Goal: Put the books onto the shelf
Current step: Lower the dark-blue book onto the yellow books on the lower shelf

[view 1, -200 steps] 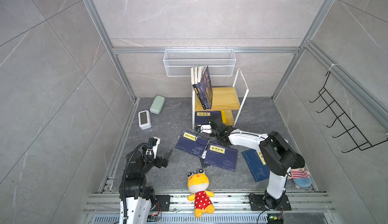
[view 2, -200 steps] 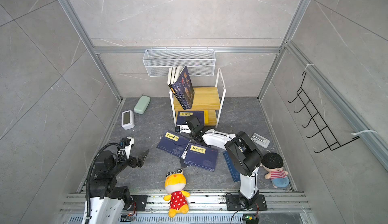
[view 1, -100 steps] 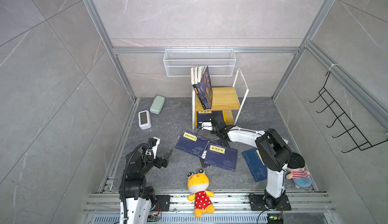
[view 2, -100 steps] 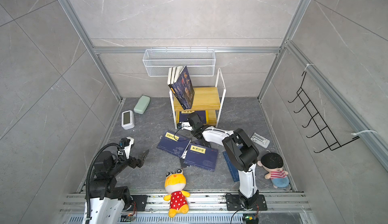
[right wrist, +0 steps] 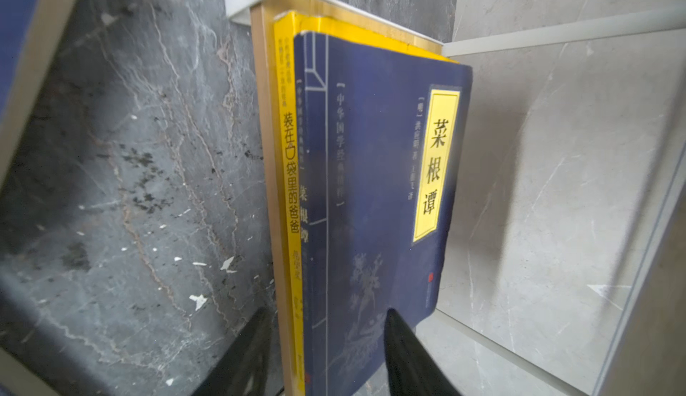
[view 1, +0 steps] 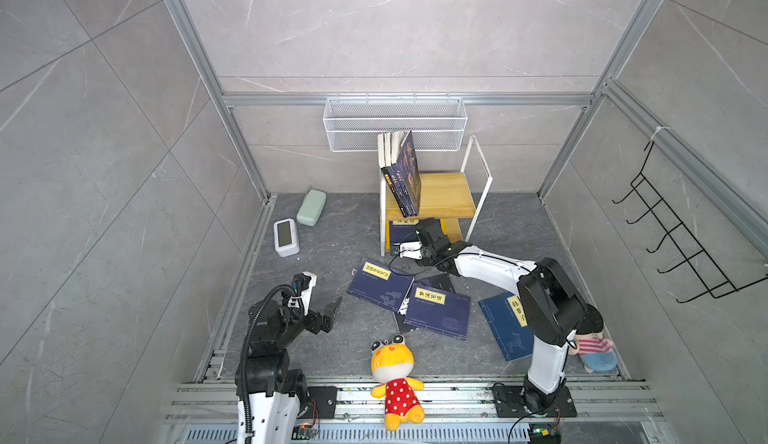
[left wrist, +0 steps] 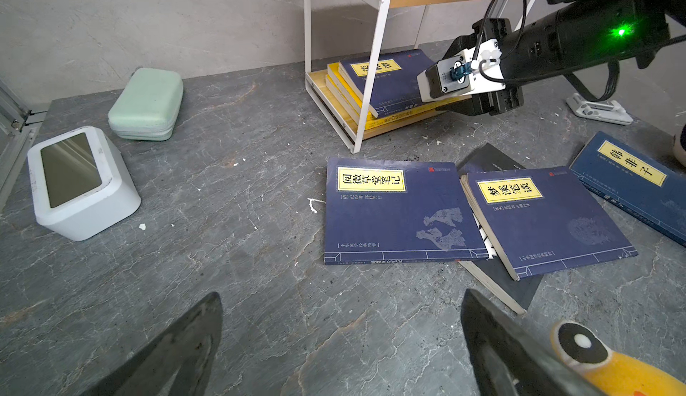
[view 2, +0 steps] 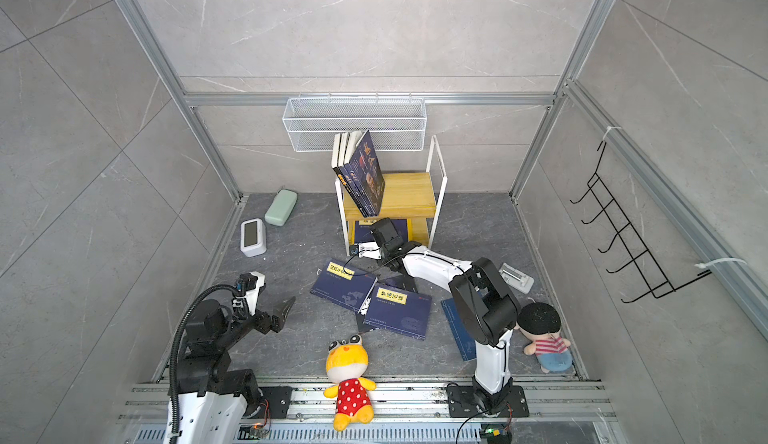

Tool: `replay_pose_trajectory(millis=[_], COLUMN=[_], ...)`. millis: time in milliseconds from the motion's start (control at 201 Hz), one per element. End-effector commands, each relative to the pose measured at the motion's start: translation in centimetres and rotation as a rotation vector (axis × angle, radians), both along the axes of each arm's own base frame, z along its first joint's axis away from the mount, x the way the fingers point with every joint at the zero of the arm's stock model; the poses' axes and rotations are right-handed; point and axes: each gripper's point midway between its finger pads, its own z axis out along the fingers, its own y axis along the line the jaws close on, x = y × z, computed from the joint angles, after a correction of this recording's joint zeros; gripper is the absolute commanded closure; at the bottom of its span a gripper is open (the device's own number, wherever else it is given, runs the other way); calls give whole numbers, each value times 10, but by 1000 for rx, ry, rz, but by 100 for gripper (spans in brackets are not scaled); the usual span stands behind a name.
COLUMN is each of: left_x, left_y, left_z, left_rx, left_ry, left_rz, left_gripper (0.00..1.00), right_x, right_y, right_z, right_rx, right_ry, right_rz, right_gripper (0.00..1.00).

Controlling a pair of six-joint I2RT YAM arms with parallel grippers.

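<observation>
Releasing: right gripper (right wrist: 328, 314) jaws apart, straddling navy book (right wrist: 371, 190) on shelf (view 1: 444, 196) lower tier;
Next: withdraw, fetch a floor book (left wrist: 401, 208);
Left gripper (left wrist: 343, 296): spread, empty

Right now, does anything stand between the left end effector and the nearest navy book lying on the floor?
Nothing visible does: only bare grey stone floor lies between the open left end effector and the navy paperback with the yellow title label.
</observation>
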Motion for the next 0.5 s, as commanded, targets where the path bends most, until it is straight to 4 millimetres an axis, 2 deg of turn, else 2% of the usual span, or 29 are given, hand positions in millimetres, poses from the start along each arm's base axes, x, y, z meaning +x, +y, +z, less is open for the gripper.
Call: replay_pose_trajectory(millis=[0,139,309,493], left_x=[2,3,4,3], left_y=[-2,-1,1,-2], left_z=[17,16,14,13], left_rx=[-7,-6,-5,-12], left_ry=[-63,-57,-46,-42], left_rz=[-16,-11,1,-18], left_gripper=[0,0,0,0], right_x=[4,10,24,28], right_y=[-1,-3,-3,-1], right_z=[10,3,7,-3], right_rx=[52,51,73,64], right_ry=[12,-10,-43,-33], right_rz=[-41,-55,-99,-108], right_gripper=[49,49,50,51])
